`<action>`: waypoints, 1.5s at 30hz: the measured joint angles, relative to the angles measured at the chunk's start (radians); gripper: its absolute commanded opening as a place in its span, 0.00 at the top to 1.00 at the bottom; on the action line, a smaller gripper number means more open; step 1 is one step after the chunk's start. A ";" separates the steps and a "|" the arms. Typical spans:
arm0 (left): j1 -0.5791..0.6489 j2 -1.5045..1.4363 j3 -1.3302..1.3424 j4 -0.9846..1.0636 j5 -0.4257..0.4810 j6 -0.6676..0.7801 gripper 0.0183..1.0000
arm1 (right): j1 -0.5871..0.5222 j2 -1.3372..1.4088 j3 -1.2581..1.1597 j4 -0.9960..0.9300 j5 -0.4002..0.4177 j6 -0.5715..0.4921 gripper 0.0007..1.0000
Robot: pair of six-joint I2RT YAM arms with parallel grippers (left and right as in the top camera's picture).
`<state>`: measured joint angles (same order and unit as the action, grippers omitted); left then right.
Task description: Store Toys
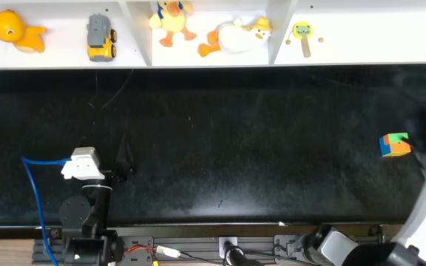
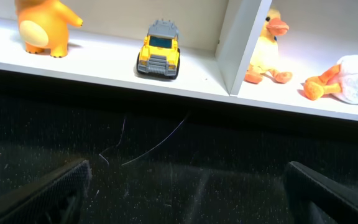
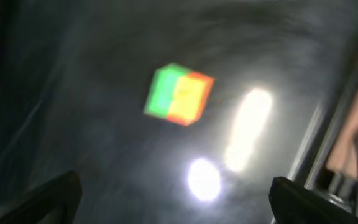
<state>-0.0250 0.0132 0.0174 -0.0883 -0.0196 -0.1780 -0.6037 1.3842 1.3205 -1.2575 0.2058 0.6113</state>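
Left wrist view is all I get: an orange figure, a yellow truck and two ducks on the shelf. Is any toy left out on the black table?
Observer: Yes, one. A colourful cube lies near the right edge of the table.
Operator: Has the right gripper got it?
Observer: No. The right gripper is open, with the cube ahead of its fingers, not between them.
Operator: Any room on the shelf?
Observer: The rightmost compartment of the shelf holds a small green toy on a handle, with bare space beside it.
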 measured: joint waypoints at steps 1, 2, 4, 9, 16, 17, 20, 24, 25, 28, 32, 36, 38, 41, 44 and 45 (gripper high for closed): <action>0.000 0.000 0.000 0.000 0.000 0.000 0.00 | -0.050 0.000 -0.016 0.014 -0.011 0.009 0.00; 0.000 0.000 0.000 0.000 0.000 0.000 0.00 | -0.094 0.000 -0.036 0.034 -0.019 0.019 0.00; 0.000 0.000 0.000 0.000 0.000 0.000 0.00 | -0.154 0.000 -0.083 0.073 -0.030 0.027 0.00; 0.000 0.000 0.000 0.000 0.000 0.000 0.00 | -0.201 0.000 -0.217 0.207 -0.051 0.047 0.00; 0.000 0.000 0.000 0.000 0.000 0.000 0.00 | -0.177 0.001 -0.289 0.354 -0.076 0.071 0.00; 0.000 0.000 0.000 0.000 0.000 0.000 0.00 | -0.169 0.001 -0.289 0.373 -0.076 0.077 0.00; 0.000 0.000 0.000 0.000 0.000 0.000 0.00 | -0.138 0.009 -0.289 0.406 -0.077 0.090 0.00; 0.000 0.000 0.000 0.000 0.000 0.000 0.00 | -0.090 0.068 -0.289 0.428 -0.079 0.111 0.01; 0.000 0.000 0.000 0.000 0.000 0.000 0.00 | -0.080 0.087 -0.289 0.429 -0.079 0.119 0.00; 0.000 0.000 0.000 0.000 0.000 0.000 0.00 | -0.055 0.142 -0.289 0.433 -0.079 0.135 0.01; 0.000 0.000 0.000 0.000 0.000 0.000 0.00 | -0.041 0.179 -0.289 0.438 -0.068 0.149 0.00; 0.000 0.000 0.000 0.000 0.000 0.000 0.00 | -0.036 0.186 -0.289 0.451 -0.038 0.155 0.00; 0.000 0.000 0.000 0.000 0.000 0.000 0.00 | -0.036 0.200 -0.289 0.455 -0.030 0.155 0.00; 0.000 0.000 0.000 0.000 0.000 0.000 0.00 | -0.035 0.241 -0.289 0.454 -0.022 0.155 0.00; 0.000 0.000 0.000 0.000 0.000 0.000 0.00 | -0.030 0.288 -0.289 0.455 -0.017 0.155 0.00; 0.000 0.000 0.000 0.000 0.000 0.000 0.00 | -0.027 0.299 -0.289 0.457 -0.018 0.155 0.00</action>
<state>-0.0250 0.0132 0.0174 -0.0879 -0.0196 -0.1780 -0.6312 1.6836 1.0317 -0.8005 0.1883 0.7662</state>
